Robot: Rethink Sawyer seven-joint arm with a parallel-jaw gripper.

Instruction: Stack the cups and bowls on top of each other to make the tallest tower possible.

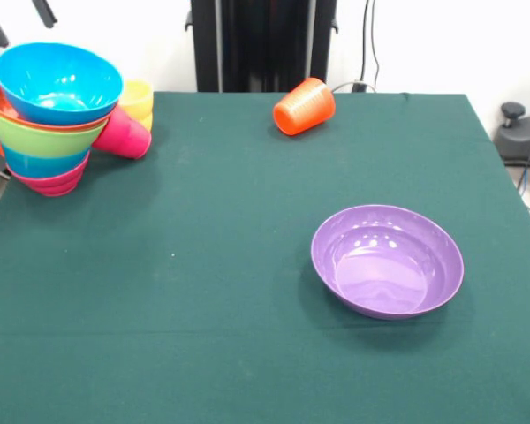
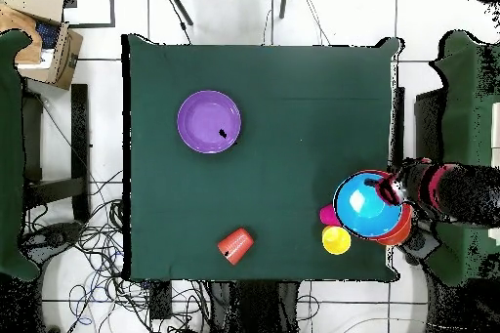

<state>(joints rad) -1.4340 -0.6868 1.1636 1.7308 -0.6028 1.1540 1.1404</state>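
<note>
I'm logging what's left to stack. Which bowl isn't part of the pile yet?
The glossy purple plastic bowl, sitting alone and upright on the green tablecloth. The other bowls are nested in the multicoloured tower at the table's corner.

No readable text, no labels, brands or numbers, possibly too small to tell

table cloth (image 1: 203, 291): I read it as matt green fabric, smooth | purple bowl (image 1: 388, 260): glossy plastic, highlights inside | blue bowl (image 1: 58, 82): glossy plastic atop my tower (image 1: 49, 124), every bowl shiny | orange cup (image 1: 304, 106): ridged plastic, duller sheen | cardboard box (image 2: 49, 41): matt brown
</note>
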